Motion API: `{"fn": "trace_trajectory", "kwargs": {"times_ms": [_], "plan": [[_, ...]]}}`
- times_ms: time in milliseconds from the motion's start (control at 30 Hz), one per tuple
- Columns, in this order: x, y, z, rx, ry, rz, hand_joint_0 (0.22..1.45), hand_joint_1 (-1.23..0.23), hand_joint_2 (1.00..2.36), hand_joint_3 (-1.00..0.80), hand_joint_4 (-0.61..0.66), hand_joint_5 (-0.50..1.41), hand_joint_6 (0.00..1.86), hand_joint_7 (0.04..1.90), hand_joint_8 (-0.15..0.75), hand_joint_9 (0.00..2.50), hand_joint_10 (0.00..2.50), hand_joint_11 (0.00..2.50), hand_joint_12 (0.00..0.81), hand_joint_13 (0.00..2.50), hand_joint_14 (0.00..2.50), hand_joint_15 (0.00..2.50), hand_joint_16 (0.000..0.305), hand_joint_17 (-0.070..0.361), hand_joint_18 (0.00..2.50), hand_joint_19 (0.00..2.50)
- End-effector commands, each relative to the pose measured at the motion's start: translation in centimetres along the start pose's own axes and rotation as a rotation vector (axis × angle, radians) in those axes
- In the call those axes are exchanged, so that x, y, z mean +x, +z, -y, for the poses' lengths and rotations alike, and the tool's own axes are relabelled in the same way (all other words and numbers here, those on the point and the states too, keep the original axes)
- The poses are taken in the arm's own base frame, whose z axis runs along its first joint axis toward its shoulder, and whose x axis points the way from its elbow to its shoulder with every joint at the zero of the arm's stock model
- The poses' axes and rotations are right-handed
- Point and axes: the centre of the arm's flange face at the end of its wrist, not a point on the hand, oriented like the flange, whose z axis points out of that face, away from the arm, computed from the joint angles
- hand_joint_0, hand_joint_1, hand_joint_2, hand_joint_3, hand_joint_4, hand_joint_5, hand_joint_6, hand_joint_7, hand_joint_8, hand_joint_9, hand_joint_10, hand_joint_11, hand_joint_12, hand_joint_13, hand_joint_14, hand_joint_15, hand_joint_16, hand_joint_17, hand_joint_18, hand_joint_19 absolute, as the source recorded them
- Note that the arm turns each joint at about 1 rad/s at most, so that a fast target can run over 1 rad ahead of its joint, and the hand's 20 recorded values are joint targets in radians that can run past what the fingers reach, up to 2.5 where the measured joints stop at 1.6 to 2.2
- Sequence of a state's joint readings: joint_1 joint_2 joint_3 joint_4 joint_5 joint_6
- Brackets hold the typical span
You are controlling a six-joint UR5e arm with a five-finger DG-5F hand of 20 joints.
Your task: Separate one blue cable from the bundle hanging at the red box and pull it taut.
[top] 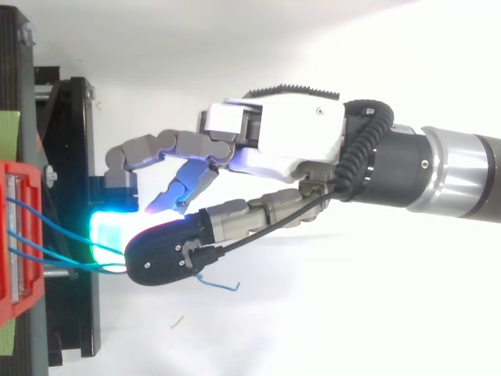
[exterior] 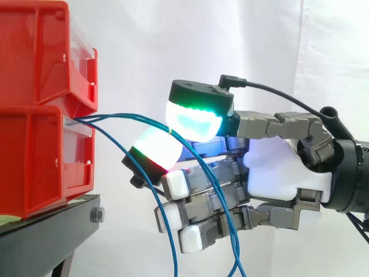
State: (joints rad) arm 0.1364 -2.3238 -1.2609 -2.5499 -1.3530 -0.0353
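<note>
Several thin blue cables come out between the stacked red bins [exterior: 34,156] at the left. One blue cable [exterior: 132,115] arcs rightward into the gap between my hand's glowing thumb pad [exterior: 193,118] and a glowing fingertip [exterior: 157,149], which press together on it. My hand [exterior: 277,167] reaches in from the right, level with the bins' front. The other strands [exterior: 174,259] hang down past the lower, half-curled fingers. From above, the hand [top: 290,133] has its pinching pads close to the red bin [top: 16,235], and a loose blue end [top: 219,283] sticks out behind the thumb.
The bins rest on a black stand [exterior: 52,225] whose edge lies below and left of the fingers. A white curtain is behind everything. The black frame [top: 74,157] runs beside the bins in the top view.
</note>
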Motion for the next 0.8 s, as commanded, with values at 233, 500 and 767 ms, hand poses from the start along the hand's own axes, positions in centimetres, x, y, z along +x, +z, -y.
{"fn": "trace_trajectory", "kwargs": {"times_ms": [233, 500, 767], "plan": [[0.06, 0.03, -0.02, -0.003, 0.001, 0.006, 0.56, -0.52, 1.0, -0.47, 0.27, -0.09, 0.5, 1.43, 0.347, 0.87, 0.01, 0.57, 0.408, 0.95, 0.02, 0.46, 0.049, 0.11, 0.87, 0.37], [0.04, 0.03, -0.02, -0.003, 0.001, 0.008, 0.5, -0.63, 1.0, -0.5, 0.25, -0.12, 0.69, 1.2, 0.375, 0.88, 0.01, 0.57, 0.423, 0.97, 0.01, 0.45, 0.052, 0.117, 0.91, 0.35], [0.03, 0.03, -0.02, -0.003, 0.001, 0.009, 0.61, -0.78, 1.0, -0.5, 0.24, -0.15, 0.81, 1.15, 0.345, 0.89, 0.01, 0.63, 0.397, 0.96, 0.02, 0.47, 0.046, 0.103, 0.87, 0.37]]}}
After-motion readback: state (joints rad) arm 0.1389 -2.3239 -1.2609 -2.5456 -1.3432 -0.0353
